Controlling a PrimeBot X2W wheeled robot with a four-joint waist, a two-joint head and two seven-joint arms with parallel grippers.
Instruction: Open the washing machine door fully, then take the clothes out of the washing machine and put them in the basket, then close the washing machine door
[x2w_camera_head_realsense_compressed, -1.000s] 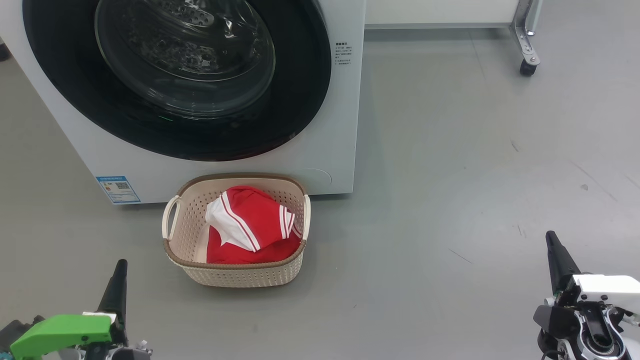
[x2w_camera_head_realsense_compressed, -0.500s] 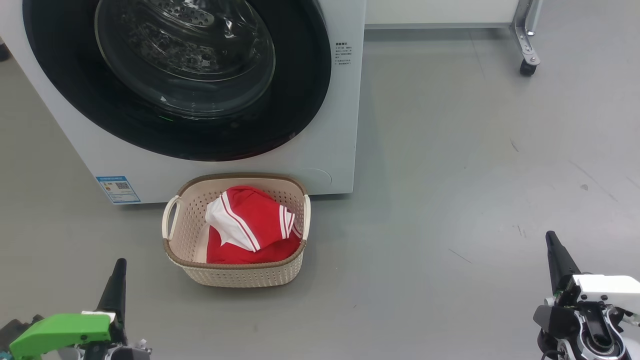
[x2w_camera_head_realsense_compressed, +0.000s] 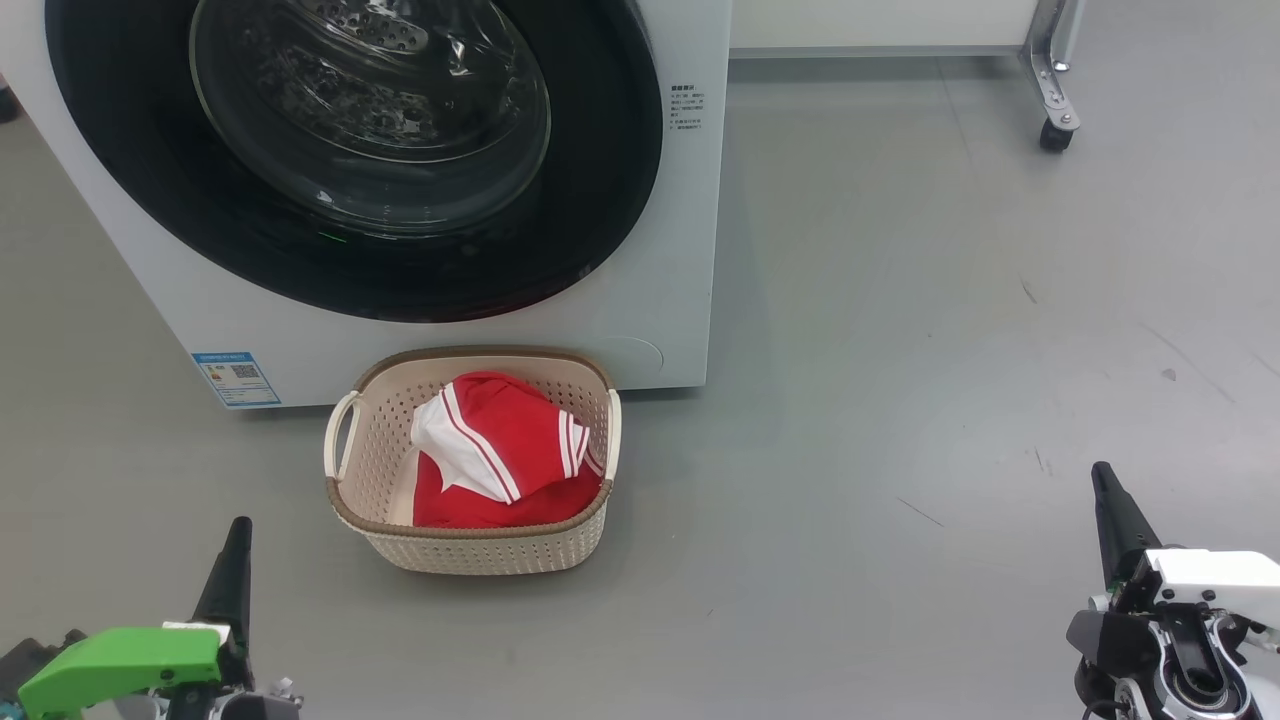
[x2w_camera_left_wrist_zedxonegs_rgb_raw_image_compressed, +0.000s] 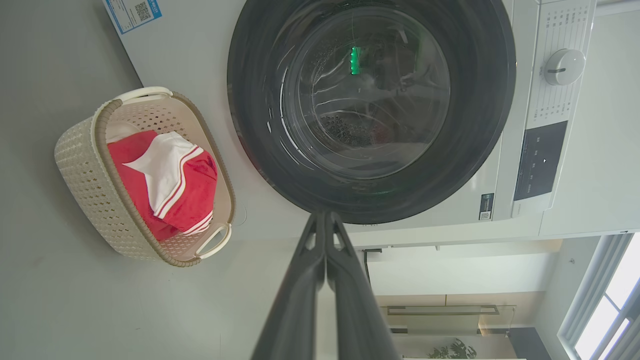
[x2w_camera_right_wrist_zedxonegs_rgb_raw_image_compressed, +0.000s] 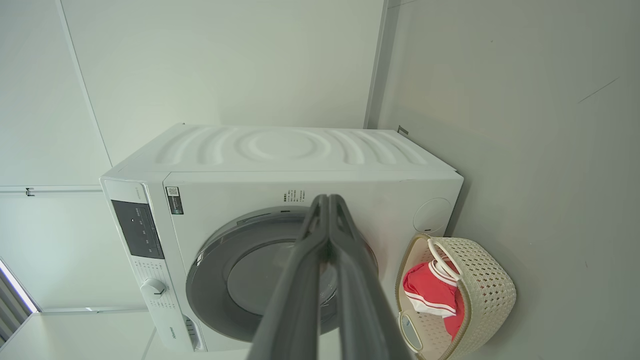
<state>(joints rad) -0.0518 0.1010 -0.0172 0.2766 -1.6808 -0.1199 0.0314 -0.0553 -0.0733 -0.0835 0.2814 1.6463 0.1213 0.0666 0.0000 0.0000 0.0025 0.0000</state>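
Held high over the grey floor (x2w_camera_head_realsense_compressed: 900, 380), the left end effector (x2w_camera_head_realsense_compressed: 238, 532) and the right end effector (x2w_camera_head_realsense_compressed: 1104, 482) are pictured with their dark fingers pressed together and nothing gripped. Both are held well apart from the washing machine (x2w_camera_head_realsense_compressed: 685, 260). The washing machine door (x2w_camera_head_realsense_compressed: 370, 130) is seen shut against the white front. The clothes (x2w_camera_head_realsense_compressed: 500, 450), red with white panels and striped trim, are heaped in the basket (x2w_camera_head_realsense_compressed: 480, 555), which is set on the floor just in front of the machine, below the door.

From that layout the task is judged all but finished, with only a check of the closure left. The black rim would best be inspected for any gap against the front. Should one be found, a closed fingertip could be pressed squarely on the rim, not on the bulging glass, and the arm kept clear of the basket.

The basket is placed ahead of the left end effector and to its right, near it, while the right end effector is held far off on the basket's other side. In the left wrist view the door is framed beyond the closed fingertips, apart from them.
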